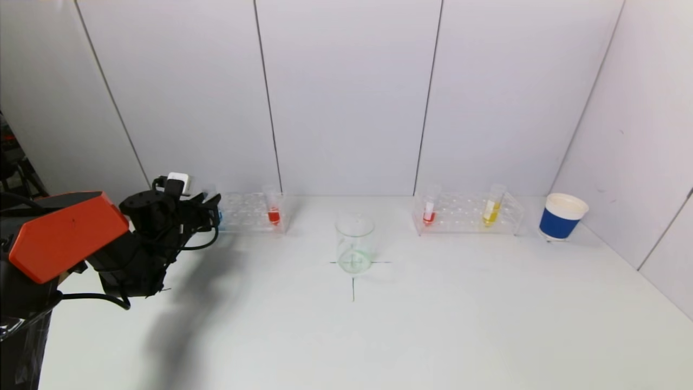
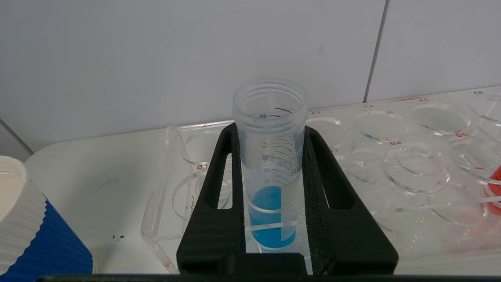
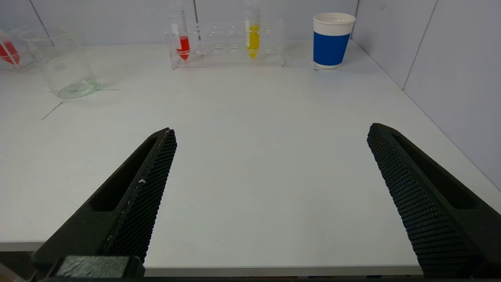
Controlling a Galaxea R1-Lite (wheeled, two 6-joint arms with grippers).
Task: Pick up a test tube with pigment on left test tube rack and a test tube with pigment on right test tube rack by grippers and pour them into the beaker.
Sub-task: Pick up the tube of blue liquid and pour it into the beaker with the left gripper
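Note:
My left gripper [image 1: 210, 212] is at the left end of the left clear rack [image 1: 246, 208]. In the left wrist view it [image 2: 270, 131] is shut on a test tube with blue pigment [image 2: 270, 219], one black finger [image 2: 223, 184] flat against each side. The tube stands upright in its rack hole [image 2: 156, 219]. A red-pigment tube [image 1: 274, 210] stands at the rack's right end. The right rack [image 1: 465, 216] holds a red tube [image 1: 429, 210] and a yellow tube [image 1: 492, 207]. The glass beaker [image 1: 354, 244] stands between the racks. My right gripper [image 3: 272, 129] is open and empty over the table's front edge, outside the head view.
A blue and white paper cup [image 1: 562, 216] stands right of the right rack. Another blue and white cup [image 2: 23, 235] stands close beside the left rack. White walls close the back and the right side. A black cross [image 1: 353, 271] marks the table under the beaker.

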